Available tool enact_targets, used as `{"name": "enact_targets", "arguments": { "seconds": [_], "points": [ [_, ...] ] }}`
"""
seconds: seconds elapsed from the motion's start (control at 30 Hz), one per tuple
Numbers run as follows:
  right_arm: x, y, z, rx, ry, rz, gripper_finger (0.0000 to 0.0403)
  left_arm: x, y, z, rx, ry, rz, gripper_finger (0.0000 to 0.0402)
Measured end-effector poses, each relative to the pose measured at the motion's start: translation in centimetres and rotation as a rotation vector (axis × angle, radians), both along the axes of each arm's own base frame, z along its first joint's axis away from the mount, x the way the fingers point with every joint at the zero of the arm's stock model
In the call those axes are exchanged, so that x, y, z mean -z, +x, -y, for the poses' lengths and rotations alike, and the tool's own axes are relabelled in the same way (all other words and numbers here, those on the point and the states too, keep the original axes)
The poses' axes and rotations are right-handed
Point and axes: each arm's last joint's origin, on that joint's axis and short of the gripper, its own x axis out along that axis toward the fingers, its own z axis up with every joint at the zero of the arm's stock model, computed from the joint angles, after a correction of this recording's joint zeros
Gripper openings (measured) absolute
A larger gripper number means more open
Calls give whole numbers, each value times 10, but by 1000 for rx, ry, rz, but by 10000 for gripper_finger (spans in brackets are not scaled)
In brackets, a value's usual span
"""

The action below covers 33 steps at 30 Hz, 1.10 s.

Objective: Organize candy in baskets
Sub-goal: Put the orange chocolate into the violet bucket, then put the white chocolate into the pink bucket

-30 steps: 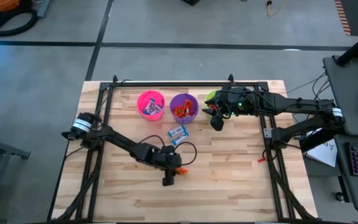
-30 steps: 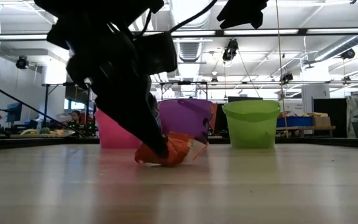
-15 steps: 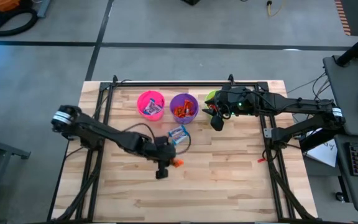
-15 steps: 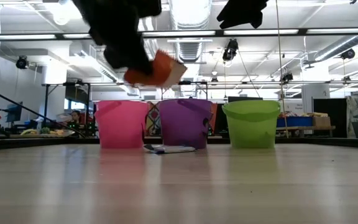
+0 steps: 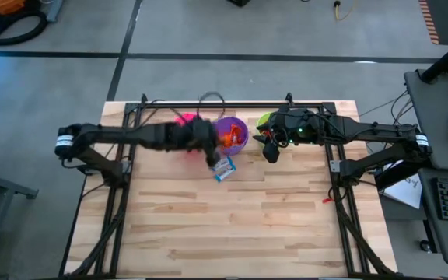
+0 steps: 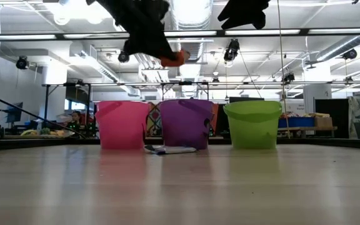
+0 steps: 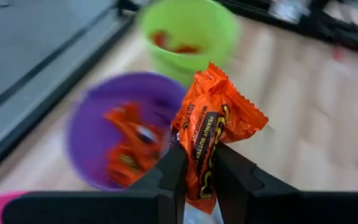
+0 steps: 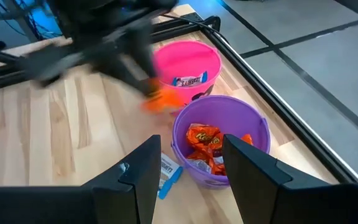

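While the left pincer (image 7: pixel 197 171) clamps an orange candy (image 7: pixel 213 134) above the surface (image 5: pixel 271 225), just short of the purple bucket (image 5: pixel 230 134), it should travel until squarely over that rim before letting go, since orange wrappers already lie inside. Two blue-and-white candies wait on the wood in front. Beyond, the pink bucket (image 8: pixel 188 65) holds blue-and-white candy, and the right pincer (image 8: pixel 188 165) hangs wide by the green bucket (image 6: pixel 252 124).

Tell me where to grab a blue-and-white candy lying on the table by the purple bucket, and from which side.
Come straight down on the blue-and-white candy and pinch across its narrow middle. It lies flat on the table, apart from the purple bucket, so the top is probably the only open approach.
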Motion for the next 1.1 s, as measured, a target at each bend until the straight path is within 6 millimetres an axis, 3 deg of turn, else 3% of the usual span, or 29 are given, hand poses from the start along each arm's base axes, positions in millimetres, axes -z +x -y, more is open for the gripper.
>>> {"name": "enact_targets", "arguments": {
  "seconds": [0.17, 0.3, 0.5, 0.67, 0.93, 1.1],
  "points": [
    [0, 0, 0, 15, 25, 7, 164, 9, 6, -43, -162, -34, 53, 48],
    [0, 0, 0, 23, 38, 12, 164, 22, 10, -56, -208, -56, 19, 48],
    [0, 0, 0, 23, 38, 12, 164, 35, 16, -58, -217, -71, -17, 54],
    [0, 0, 0, 24, 39, 12, 164, 35, 16, -58, -226, -81, -10, 89],
    [0, 0, 0, 23, 38, 12, 164, 15, 16, -57, -209, -76, -47, 157],
    [0, 0, 0, 23, 38, 12, 164, -3, 14, -42, 7, -155, -145, 174]
  ]
}}
